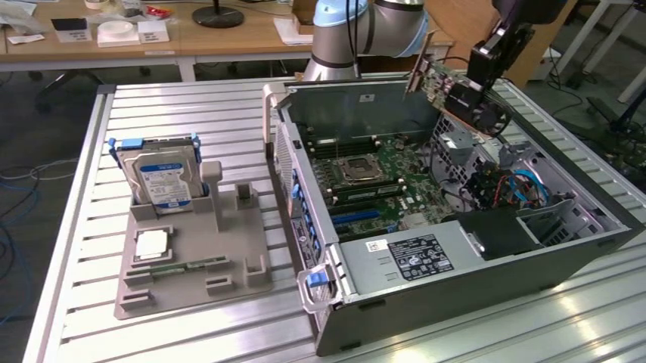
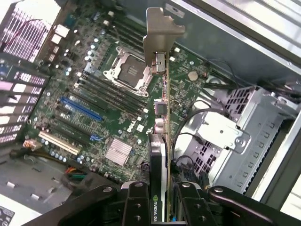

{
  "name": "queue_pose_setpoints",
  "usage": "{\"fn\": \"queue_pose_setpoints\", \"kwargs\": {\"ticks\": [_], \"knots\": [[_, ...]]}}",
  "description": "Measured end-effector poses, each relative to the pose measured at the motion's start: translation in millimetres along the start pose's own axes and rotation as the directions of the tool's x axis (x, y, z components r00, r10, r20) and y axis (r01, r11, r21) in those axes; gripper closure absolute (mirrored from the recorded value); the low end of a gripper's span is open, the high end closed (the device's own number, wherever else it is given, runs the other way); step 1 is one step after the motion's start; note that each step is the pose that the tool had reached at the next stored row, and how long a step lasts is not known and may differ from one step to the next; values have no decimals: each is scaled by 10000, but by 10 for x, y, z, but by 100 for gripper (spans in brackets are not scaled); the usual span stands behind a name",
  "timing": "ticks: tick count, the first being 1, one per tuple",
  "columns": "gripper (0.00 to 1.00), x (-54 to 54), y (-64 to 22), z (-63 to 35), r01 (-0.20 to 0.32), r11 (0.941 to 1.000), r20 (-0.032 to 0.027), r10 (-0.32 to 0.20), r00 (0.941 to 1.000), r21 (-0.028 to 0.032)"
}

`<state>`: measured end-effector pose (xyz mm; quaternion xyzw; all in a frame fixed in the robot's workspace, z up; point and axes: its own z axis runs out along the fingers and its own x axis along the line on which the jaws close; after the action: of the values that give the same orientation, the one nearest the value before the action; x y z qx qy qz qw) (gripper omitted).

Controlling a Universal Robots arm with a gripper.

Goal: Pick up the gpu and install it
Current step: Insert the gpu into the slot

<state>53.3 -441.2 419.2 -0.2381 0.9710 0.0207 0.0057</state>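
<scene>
gpu (image 2: 160, 123) in gripper (image 2: 162, 206), edge-on (above motherboard (image 2: 101, 101))

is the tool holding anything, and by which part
The graphics card, clamped by the tool at its cooler end, opposite the metal bracket.

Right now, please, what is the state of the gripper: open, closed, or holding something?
Gripper: closed on the gpu, holding it above the open computer case.

Dark gpu (image 2: 161, 110) with black cooler (image 2: 157, 160) and silver bracket (image 2: 162, 33), green motherboard (image 2: 94, 89) with a blue slot (image 2: 81, 108) — grey computer case (image 1: 474, 280), silver hard drive (image 1: 153, 151) with blue-white label (image 1: 166, 185), grey holder (image 1: 192, 268), blue cables (image 1: 527, 185), ribbed silver table (image 1: 181, 106).
</scene>
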Motion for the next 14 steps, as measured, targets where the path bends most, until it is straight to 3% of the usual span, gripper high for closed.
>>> {"fn": "queue_pose_setpoints", "kwargs": {"ticks": [7, 14], "knots": [[73, 0, 0, 0, 875, 9962, -43, -875, 9962, -1], [73, 0, 1, 0, 1702, 9854, -85, -1702, 9854, -4]]}}
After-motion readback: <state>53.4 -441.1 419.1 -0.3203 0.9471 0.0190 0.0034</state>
